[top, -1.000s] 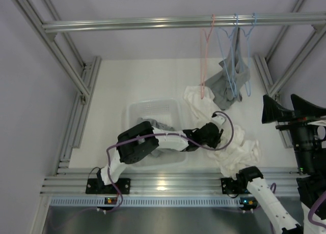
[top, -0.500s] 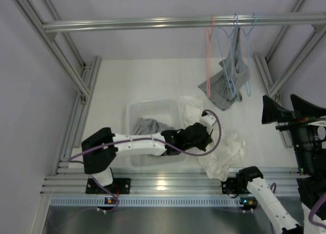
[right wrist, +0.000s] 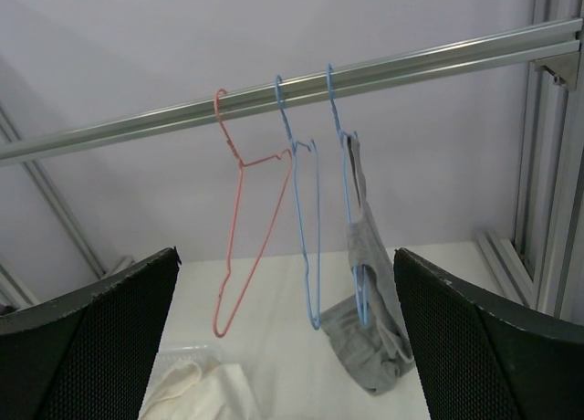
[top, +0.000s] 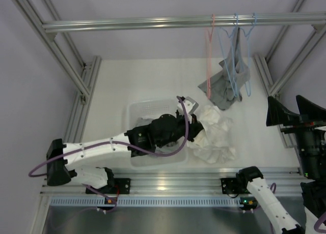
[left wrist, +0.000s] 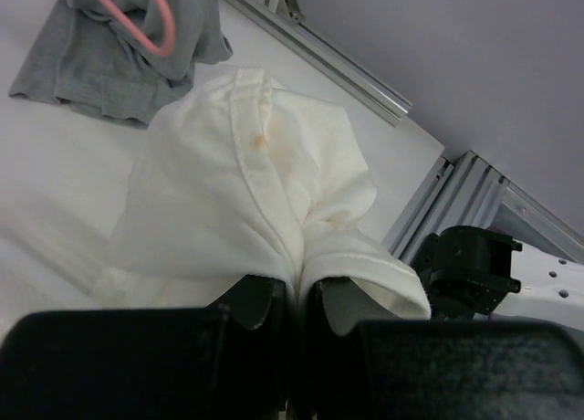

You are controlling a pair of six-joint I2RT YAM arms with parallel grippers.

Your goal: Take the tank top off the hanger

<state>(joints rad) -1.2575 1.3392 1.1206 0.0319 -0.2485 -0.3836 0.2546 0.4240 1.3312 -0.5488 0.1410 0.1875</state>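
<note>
A grey tank top (top: pixel 224 89) hangs bunched on a blue hanger (top: pixel 235 56) at the right of the rail, its lower part resting on the table; it also shows in the right wrist view (right wrist: pixel 370 329). My left gripper (left wrist: pixel 299 301) is shut on a fold of a white garment (left wrist: pixel 246 192), beside the basket (top: pixel 147 104). The rest of the white garment (top: pixel 216 137) hangs down from my left gripper. My right gripper (right wrist: pixel 287 333) stands open and empty at the right, well back from the hangers and facing them.
A bare pink hanger (right wrist: pixel 242 246) and a second blue hanger (right wrist: pixel 306 237) hang on the rail (right wrist: pixel 411 68). The clear basket holds a grey cloth. Aluminium frame posts stand at both sides of the table.
My left gripper has shut on the white garment and lifted it. The pink hanger now hangs straight. The right arm has barely moved.
</note>
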